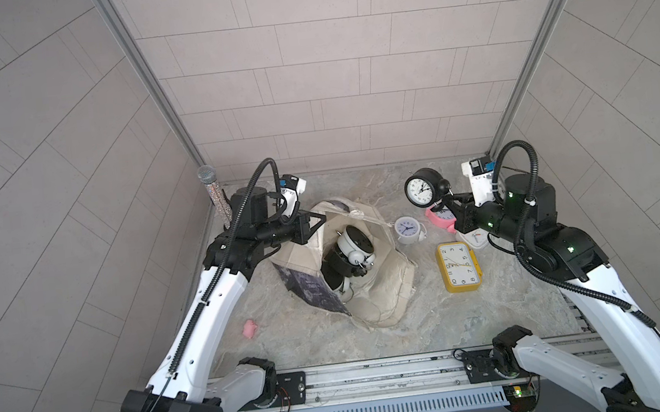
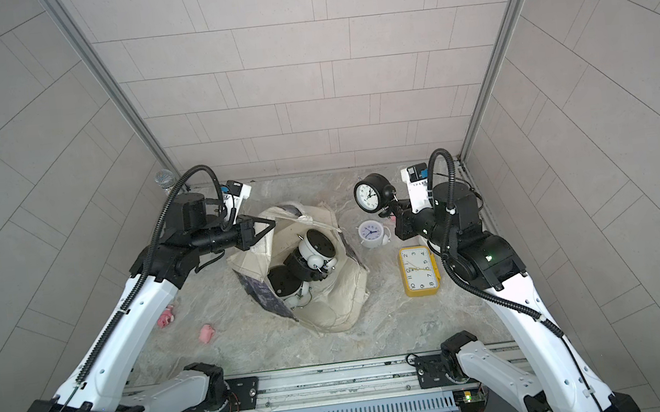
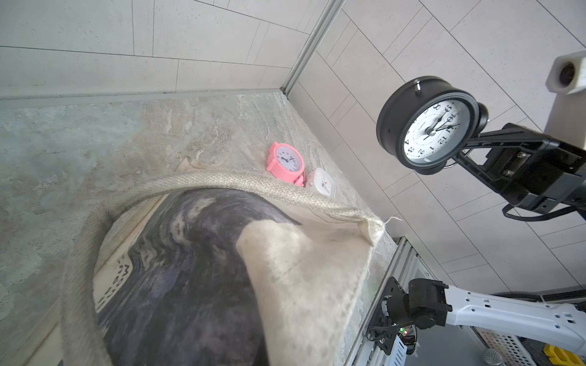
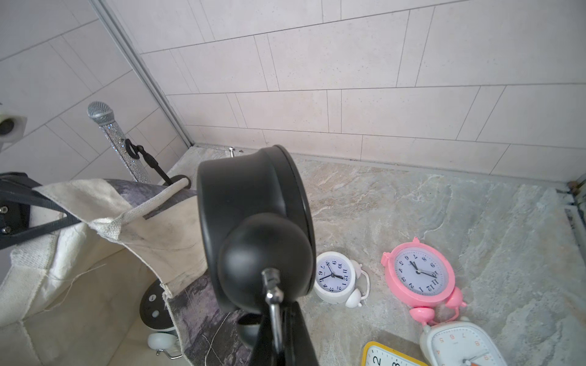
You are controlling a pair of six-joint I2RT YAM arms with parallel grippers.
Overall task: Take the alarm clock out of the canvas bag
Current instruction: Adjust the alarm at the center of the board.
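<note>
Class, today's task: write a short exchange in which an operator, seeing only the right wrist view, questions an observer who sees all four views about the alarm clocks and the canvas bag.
Operator: A black clock's back blocks much of my view. What is inside the bag?
Observer: In both top views, a black-backed twin-bell alarm clock and a second one against it lie inside the cream canvas bag with the dark painting print.
Operator: What does the front of the clock in my right tool look like?
Observer: The left wrist view shows that the black round alarm clock in the right tool has a white dial with black numerals.
</note>
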